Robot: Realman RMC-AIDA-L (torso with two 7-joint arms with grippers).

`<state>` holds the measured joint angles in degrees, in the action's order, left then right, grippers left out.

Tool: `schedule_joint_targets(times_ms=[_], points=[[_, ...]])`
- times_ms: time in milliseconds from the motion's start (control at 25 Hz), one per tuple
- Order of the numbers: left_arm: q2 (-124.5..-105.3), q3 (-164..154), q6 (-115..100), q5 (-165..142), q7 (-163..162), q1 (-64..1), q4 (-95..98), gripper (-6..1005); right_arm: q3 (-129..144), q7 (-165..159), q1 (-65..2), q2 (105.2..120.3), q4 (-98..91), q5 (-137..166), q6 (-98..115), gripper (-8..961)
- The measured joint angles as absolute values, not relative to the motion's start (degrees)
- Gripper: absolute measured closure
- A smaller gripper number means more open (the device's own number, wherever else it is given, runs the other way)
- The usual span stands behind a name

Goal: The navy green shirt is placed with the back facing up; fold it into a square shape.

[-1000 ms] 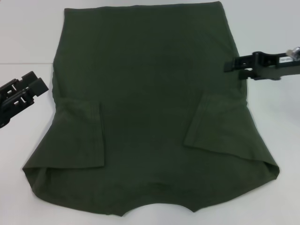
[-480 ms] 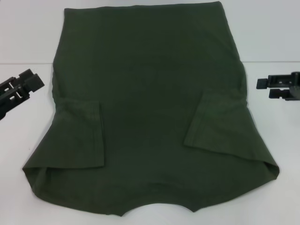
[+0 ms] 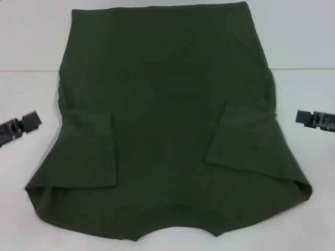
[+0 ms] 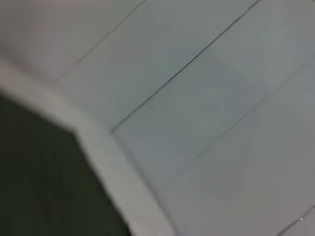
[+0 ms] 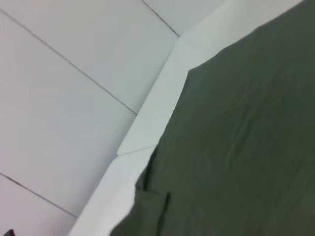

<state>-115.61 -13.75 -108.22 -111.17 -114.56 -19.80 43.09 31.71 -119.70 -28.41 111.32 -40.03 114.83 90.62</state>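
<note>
The navy green shirt [image 3: 167, 104] lies flat on the white table [image 3: 26, 36], plain side up, collar toward me. Both short sleeves are folded inward onto the body, one on the left [image 3: 91, 149] and one on the right [image 3: 238, 138]. My left gripper [image 3: 21, 127] is at the left border of the head view, above the table beside the shirt and apart from it. My right gripper [image 3: 314, 119] is at the right border, also clear of the cloth. Part of the shirt shows in the left wrist view [image 4: 39, 177] and in the right wrist view [image 5: 246, 137].
A white table edge [image 5: 152, 118] runs beside the shirt in the right wrist view, with pale floor tiles [image 5: 59, 98] beyond it. The left wrist view shows the same table edge [image 4: 93, 142] and tiles [image 4: 206, 98]. A seam crosses the table top [image 3: 303, 69].
Both grippers have drawn outward and down toward me, away from the shirt. The right one left the shirt's right edge. The shirt has not moved.
</note>
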Motion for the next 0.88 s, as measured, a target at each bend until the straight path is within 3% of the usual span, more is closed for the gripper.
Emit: schedule_joint_targets(times_ms=[320,880], points=[[-113.37,-13.76,-107.43,-118.92,-128.51,-18.05,43.87,387,31.19,-112.22,-25.89,111.67,-39.71,114.95,87.31,221],[-114.20,-17.74,-93.09,-127.48,-130.56,-18.95,42.81,387,31.02,-112.66,-26.05,112.20,-39.41,114.72,87.45,221]])
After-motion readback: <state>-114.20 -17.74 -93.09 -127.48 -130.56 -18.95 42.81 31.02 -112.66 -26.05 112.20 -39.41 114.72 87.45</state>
